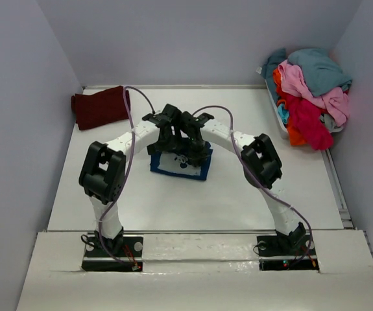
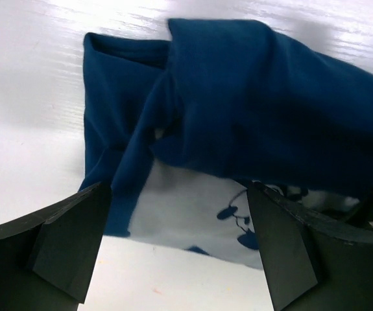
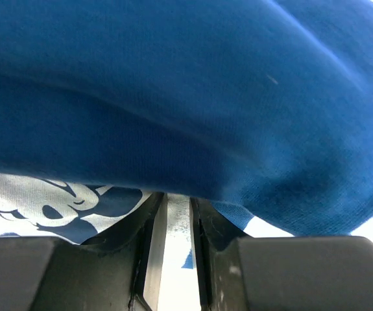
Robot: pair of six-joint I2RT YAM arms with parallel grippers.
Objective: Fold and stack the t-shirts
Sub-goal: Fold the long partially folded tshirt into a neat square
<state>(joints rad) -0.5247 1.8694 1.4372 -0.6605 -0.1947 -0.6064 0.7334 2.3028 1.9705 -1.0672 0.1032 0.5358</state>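
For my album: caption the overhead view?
Two arms bend over a navy t-shirt; maroon shirt left, colourful heap right.

Locate the centre t-shirt (image 1: 173, 170) at mid-table on the table (image 1: 238, 201), between the left arm (image 1: 102, 172) and the right arm (image 1: 261, 161). The far-left t-shirt (image 1: 100, 107) lies at the far left corner, well apart from it. At the far right, the t-shirt pile (image 1: 309, 91) is heaped in the bin (image 1: 279, 124) and overhangs its rim.
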